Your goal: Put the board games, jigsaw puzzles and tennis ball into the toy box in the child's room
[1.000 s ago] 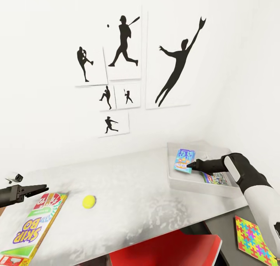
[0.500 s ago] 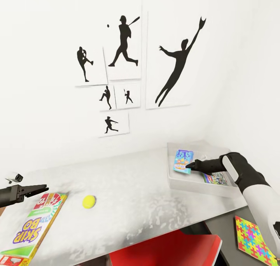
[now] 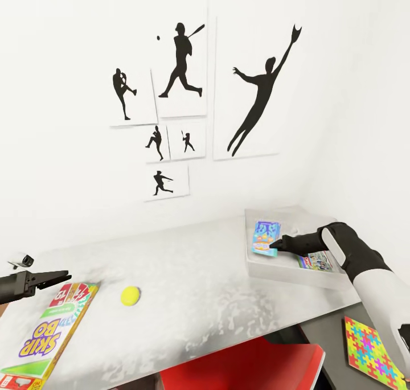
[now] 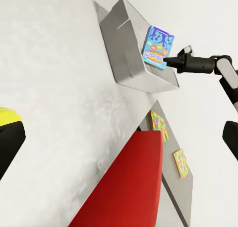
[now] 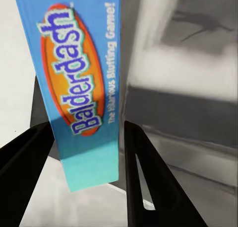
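My right gripper is shut on a blue Balderdash board game, held on edge over the near-left part of the grey toy box. The wrist view shows this board game between both black fingers. A second board game lies flat inside the box. The SKIP-BO board game lies at the table's left front, the tennis ball beside it. My left gripper hovers open above SKIP-BO. One jigsaw puzzle lies on the dark top; both puzzles appear from the left wrist.
A red chair is tucked under the table's front edge. The white wall with baseball silhouette pictures stands right behind the table. The toy box sits in the corner against the right wall.
My right gripper has carried the blue board game slightly left and farther over the toy box. The left arm, ball and SKIP-BO have stayed put.
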Robot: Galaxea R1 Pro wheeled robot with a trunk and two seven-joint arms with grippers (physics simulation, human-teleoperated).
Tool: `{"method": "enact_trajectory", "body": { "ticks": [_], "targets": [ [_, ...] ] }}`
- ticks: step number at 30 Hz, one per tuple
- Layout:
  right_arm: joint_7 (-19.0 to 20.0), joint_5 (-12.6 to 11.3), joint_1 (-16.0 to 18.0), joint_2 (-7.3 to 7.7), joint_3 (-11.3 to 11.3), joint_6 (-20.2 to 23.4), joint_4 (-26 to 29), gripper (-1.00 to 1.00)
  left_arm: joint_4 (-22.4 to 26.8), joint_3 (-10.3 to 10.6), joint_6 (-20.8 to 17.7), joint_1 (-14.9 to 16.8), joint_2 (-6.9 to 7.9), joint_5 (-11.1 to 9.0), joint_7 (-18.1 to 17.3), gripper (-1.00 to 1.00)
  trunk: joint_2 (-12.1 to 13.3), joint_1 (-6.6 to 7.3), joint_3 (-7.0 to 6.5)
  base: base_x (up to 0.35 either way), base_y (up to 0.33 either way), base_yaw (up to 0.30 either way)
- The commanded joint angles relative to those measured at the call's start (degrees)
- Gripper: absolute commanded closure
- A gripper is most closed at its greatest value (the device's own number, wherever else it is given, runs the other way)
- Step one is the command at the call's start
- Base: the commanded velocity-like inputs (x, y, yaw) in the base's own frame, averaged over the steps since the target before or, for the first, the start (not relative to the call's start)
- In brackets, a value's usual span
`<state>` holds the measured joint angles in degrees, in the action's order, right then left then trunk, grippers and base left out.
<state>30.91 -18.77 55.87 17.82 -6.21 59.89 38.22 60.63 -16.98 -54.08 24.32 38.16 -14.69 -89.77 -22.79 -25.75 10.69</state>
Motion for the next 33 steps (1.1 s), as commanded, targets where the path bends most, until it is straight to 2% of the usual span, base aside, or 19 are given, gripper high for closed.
{"method": "enact_trajectory", "body": {
  "ticks": [1, 22, 30, 33],
  "targets": [
    [0.3, 0.1, 0.1, 0.08, -0.2, 0.1, 0.0, -1.00, 0.0, 0.0, -0.6, 0.0, 0.01, 0.0, -0.2, -1.00, -0.1, -0.04, 0.12, 0.000, 0.000, 0.000],
    [0.3, 0.0, 2.0, 0.58, -0.3, 0.1, 0.0, -1.00, 0.0, 0.0, -0.6, 0.0, 0.00, 0.0, -0.2, -1.00, -0.1, -0.04, 0.12, 0.000, 0.000, 0.000],
    [0.4, -0.9, 2.0, 1.26, 0.6, 0.1, 1.0, -1.00, 0.0, 0.0, -0.6, 0.0, 0.05, 0.1, -0.2, -1.00, -0.1, -0.04, -0.18, 0.000, 0.000, 0.000],
    [0.6, -1.8, 1.8, 1.40, 1.6, 0.1, 2.8, -1.00, 0.0, 0.0, -0.7, 0.0, 0.06, 0.1, -0.2, -1.00, -0.1, -0.04, -0.43, 0.000, 0.000, 0.000]
  ]
}}
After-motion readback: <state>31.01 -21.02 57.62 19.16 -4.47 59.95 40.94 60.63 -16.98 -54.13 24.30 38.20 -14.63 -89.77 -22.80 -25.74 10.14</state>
